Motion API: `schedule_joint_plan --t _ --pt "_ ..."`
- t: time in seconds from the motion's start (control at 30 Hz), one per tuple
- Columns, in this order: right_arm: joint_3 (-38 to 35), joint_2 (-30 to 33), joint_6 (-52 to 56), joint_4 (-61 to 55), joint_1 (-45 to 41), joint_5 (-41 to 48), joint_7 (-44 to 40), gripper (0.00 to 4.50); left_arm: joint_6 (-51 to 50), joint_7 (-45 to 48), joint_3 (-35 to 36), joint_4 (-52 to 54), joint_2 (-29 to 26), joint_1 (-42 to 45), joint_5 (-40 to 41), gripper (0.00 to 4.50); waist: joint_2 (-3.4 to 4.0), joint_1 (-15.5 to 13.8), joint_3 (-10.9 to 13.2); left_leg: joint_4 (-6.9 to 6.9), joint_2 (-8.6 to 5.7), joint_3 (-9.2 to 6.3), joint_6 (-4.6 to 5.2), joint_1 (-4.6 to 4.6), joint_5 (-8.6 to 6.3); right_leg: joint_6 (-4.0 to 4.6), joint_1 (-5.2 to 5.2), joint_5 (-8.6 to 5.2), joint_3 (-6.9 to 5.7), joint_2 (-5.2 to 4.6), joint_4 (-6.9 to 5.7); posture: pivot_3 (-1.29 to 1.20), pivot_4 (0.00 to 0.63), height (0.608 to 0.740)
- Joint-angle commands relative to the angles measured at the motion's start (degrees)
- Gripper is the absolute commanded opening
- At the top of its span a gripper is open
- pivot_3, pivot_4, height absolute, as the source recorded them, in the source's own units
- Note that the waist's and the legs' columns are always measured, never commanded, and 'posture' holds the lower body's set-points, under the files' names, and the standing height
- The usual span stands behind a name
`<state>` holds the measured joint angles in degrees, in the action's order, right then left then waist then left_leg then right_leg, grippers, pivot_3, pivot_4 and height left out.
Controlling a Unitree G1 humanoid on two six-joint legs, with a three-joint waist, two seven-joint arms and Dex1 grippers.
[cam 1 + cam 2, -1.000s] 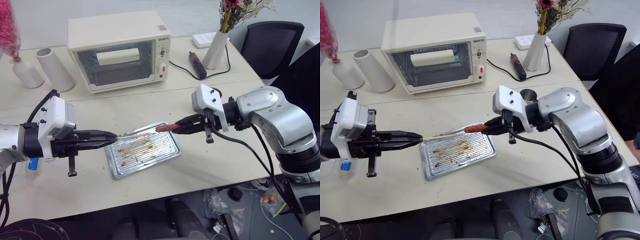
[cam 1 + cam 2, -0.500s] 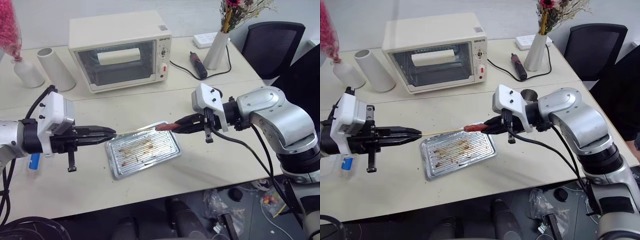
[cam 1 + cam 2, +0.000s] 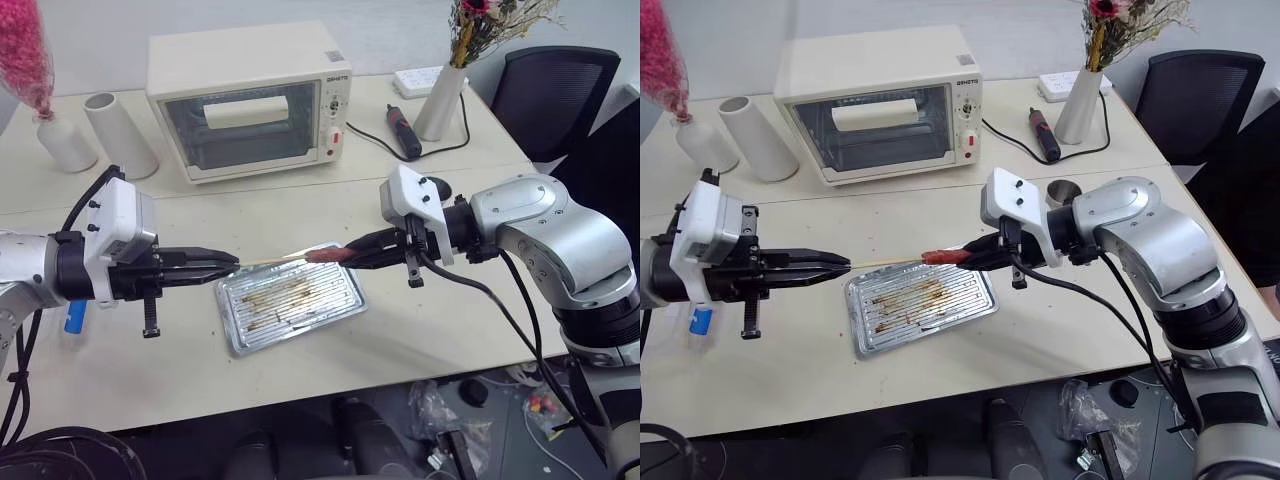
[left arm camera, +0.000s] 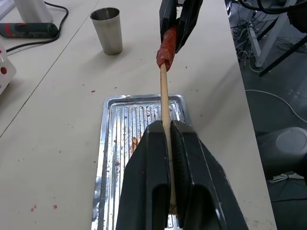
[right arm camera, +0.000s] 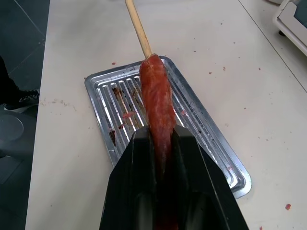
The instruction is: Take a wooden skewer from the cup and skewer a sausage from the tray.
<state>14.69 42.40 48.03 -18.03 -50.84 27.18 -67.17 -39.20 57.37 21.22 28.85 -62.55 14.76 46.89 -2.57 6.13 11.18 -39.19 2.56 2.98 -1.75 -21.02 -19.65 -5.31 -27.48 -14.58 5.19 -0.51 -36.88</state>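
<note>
Left hand (image 3: 225, 266) and right hand (image 3: 352, 258) point at each other, both clamped, arms level

hidden: sausage (image 5: 157, 103) rear end between right claw (image 5: 162, 139) fingers | wooden skewer (image 4: 164, 98) butt inside left claw (image 4: 167, 132) | skewer tip buried in sausage
</note>
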Motion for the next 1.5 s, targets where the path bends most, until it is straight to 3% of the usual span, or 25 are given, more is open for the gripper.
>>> schedule_joint_plan --t 0.03,0.5,0.73,0.97,1.03,1.13,1.5 --pt "-1.6 -0.3 -1.7 -3.0 -1.8 0.9 -0.1 0.15 1.2 0.2 -1.3 0.6 0.5 2.0 -0.2 0.0 0.0 0.0 0.0 0.0 0.0 0.0 0.0 -0.01 0.0 0.0 0.0 0.0 0.0 0.0 0.01 0.0 0.15 0.74" --pt "-0.2 -2.9 -4.5 -3.5 -2.7 0.2 -0.7 0.15 1.9 0.0 -9.9 -0.7 4.4 9.4 -2.6 0.0 0.0 -0.2 0.0 -0.02 -0.02 0.0 0.01 -0.01 0.01 0.0 0.0 0.0 0.0 0.01 -0.02 0.0 0.15 0.74" --pt "-0.5 -3.0 -3.7 -4.6 -2.2 0.3 -0.4 0.15 1.8 0.2 -10.6 -0.9 6.0 10.2 -3.8 0.0 0.0 -0.4 0.0 -0.02 -0.01 0.0 0.01 -0.02 0.01 -0.01 0.0 0.0 0.0 0.01 -0.02 0.0 0.15 0.74" --pt "-0.2 -2.0 -4.0 -4.2 -2.6 -0.7 -0.8 2.33 1.5 0.7 -8.8 -1.0 5.3 8.8 -4.3 0.0 0.0 -0.7 0.0 -0.04 0.0 -0.01 0.01 -0.02 0.01 -0.01 0.0 0.0 -0.02 0.01 -0.05 0.0 0.15 0.74" --pt "0.0 -1.4 -5.5 -2.3 -3.4 -2.0 -1.5 3.03 1.3 0.3 -7.5 -0.8 5.0 7.8 -4.3 0.0 0.0 -0.8 0.0 -0.05 -0.01 0.0 0.02 -0.01 0.01 -0.01 0.0 0.0 0.0 0.0 -0.05 0.0 0.15 0.74" --pt "-0.1 -0.6 -7.7 1.6 -4.9 -3.6 -2.8 3.03 0.9 -1.0 -4.6 0.2 4.6 5.2 -4.5 0.0 0.0 -0.9 0.0 -0.05 0.0 0.01 0.02 0.0 0.01 -0.01 -0.01 0.0 0.01 0.0 -0.05 0.0 0.15 0.74" --pt "-6.9 1.9 -6.4 10.6 -8.1 -2.1 -3.1 3.03 -10.8 -23.3 24.1 12.6 11.6 -17.2 -11.1 0.0 0.01 -1.2 0.0 -0.05 0.04 -0.01 0.03 -0.03 0.01 0.0 -0.01 0.0 -0.02 -0.06 -0.01 0.0 0.15 0.74"
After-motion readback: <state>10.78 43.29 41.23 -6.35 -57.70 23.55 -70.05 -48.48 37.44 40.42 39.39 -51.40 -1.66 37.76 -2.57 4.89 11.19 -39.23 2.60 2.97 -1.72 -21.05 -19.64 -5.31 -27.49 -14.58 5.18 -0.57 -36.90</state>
